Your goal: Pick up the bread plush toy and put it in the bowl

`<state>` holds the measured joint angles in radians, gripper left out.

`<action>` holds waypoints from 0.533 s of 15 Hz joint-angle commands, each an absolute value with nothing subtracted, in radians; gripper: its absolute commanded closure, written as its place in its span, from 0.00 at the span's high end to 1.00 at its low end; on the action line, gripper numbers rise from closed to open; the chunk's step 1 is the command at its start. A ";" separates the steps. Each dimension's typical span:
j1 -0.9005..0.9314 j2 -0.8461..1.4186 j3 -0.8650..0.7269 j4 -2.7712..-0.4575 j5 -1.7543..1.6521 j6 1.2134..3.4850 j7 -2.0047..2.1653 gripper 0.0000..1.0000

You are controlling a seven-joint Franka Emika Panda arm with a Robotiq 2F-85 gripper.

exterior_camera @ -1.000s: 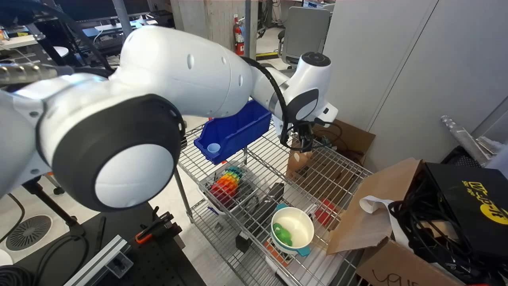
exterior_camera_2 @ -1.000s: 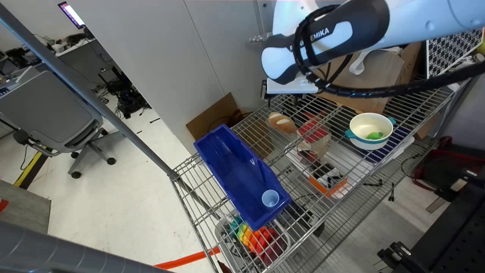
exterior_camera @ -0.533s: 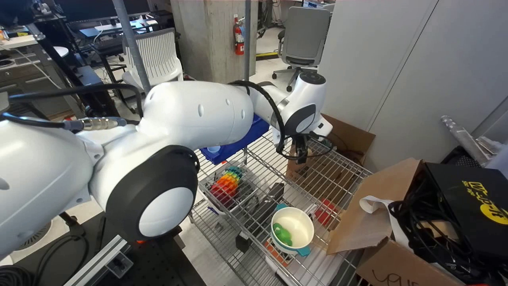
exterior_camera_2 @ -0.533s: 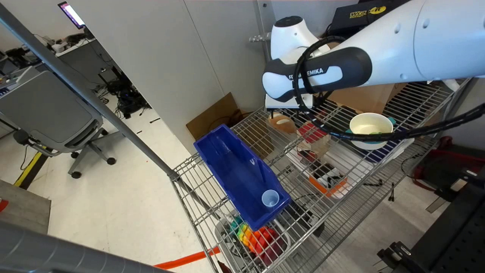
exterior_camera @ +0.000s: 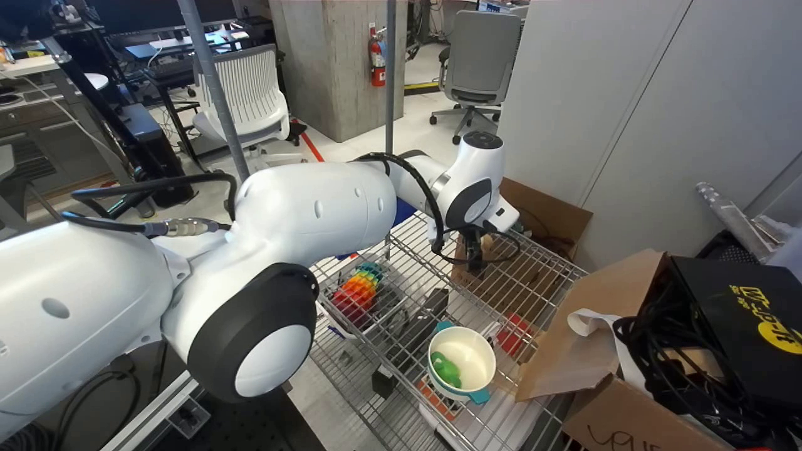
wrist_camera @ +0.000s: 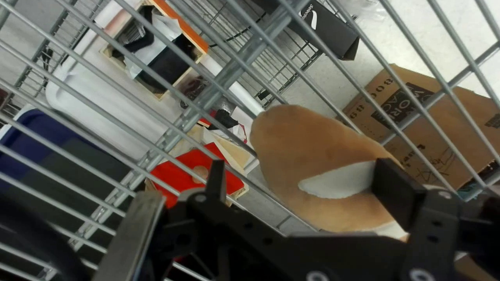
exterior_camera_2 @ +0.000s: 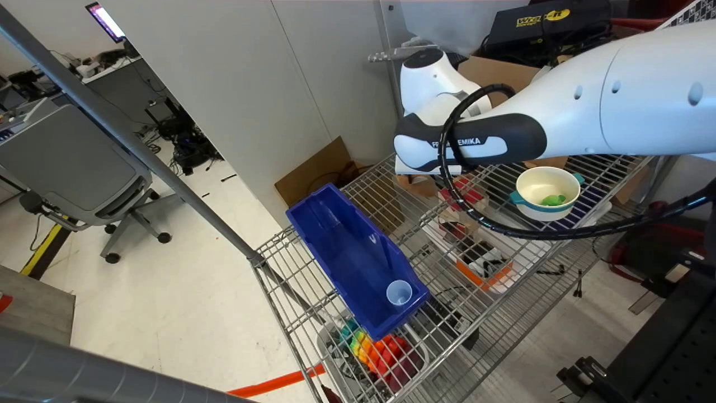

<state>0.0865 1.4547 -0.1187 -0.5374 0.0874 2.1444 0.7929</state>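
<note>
The bread plush toy [wrist_camera: 297, 144], tan-brown with white slashes, lies on the wire shelf. In an exterior view only part of the bread [exterior_camera_2: 419, 186] shows under the wrist. My gripper [wrist_camera: 302, 168] is open above it, its fingers wide apart. The right-hand finger [wrist_camera: 396, 191] overlaps the bread in the wrist view; I cannot tell whether it touches. The left-hand finger [wrist_camera: 216, 179] stands clear of it. My gripper [exterior_camera: 476, 268] points down in an exterior view. The bowl [exterior_camera: 479, 347], white with teal handles and a green item inside, stands on the shelf; it also shows in an exterior view [exterior_camera_2: 537, 182].
A long blue bin [exterior_camera_2: 358, 263] with a light blue cup [exterior_camera_2: 399, 293] stands on the shelf. A rainbow-coloured item [exterior_camera: 357, 294] lies in a bin below the wire shelf. An open cardboard box [exterior_camera: 583, 338] stands beside the bowl. A black cable [exterior_camera_2: 503, 224] loops from the arm.
The arm has come down over the second, bringing my gripper lower over the bread. The wrist now covers more of the bread in an exterior view. The bread and bowl have not moved.
</note>
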 commanded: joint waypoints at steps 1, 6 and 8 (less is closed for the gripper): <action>0.085 1.525 -0.119 -0.409 0.050 2.110 0.827 0.65; 0.084 1.511 -0.120 -0.430 0.032 2.148 0.869 0.27; 0.074 1.511 -0.109 -0.426 0.044 2.145 0.898 0.12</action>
<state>0.0868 1.4817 -0.1186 -0.4778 0.0600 2.1502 0.8445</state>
